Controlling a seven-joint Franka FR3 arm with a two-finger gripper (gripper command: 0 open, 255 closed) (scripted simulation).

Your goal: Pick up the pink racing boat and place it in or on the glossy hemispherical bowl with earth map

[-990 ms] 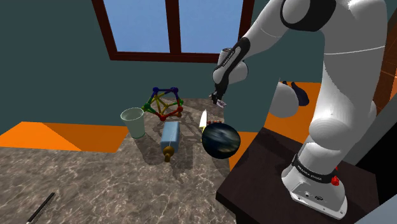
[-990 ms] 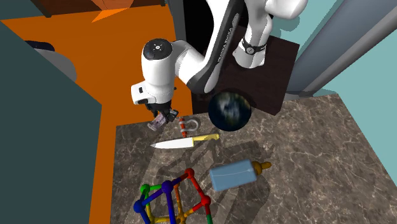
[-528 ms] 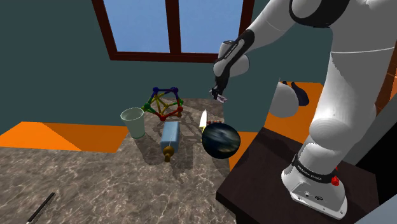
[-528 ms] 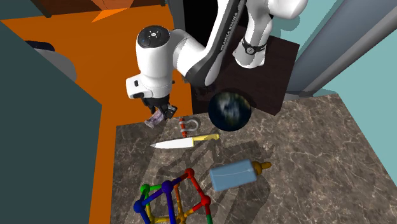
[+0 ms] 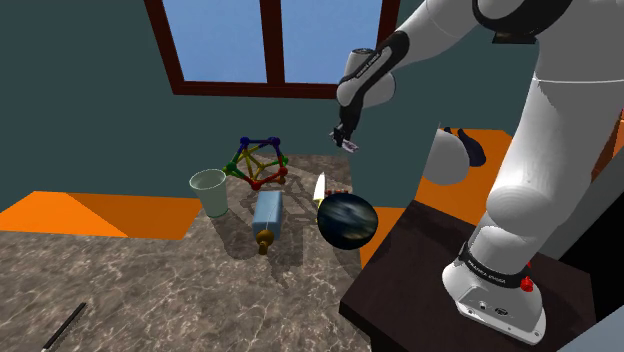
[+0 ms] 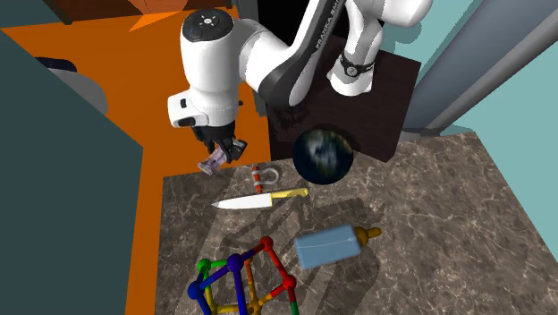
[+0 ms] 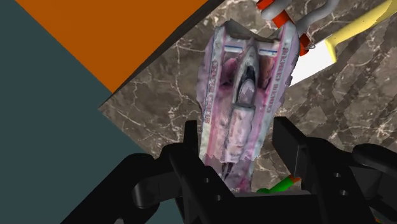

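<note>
Pinching the pink boat [image 7: 245,89] between its 2 fingers, the gripper [image 6: 219,154] hangs above the marble counter [image 6: 402,224] near its edge by the orange floor. The earth-map bowl [image 6: 323,154] sits beside the stand, apart from the boat. Between them lie a grey horseshoe piece [image 6: 265,175] and a yellow-handled knife [image 6: 259,199]. A blue bottle [image 6: 331,244] and a rod-and-ball frame [image 6: 237,277] sit farther off.

Open air lies between my gripper [image 6: 218,157], clasping the pink boat [image 7: 245,95], and the globe bowl [image 6: 322,154]. Only a flat knife [image 6: 259,200] and a grey clasp [image 6: 265,175] lie on the marble table [image 6: 429,233] beneath. The bottle [image 6: 331,244] and the rod frame [image 6: 240,279] stand well aside.
</note>
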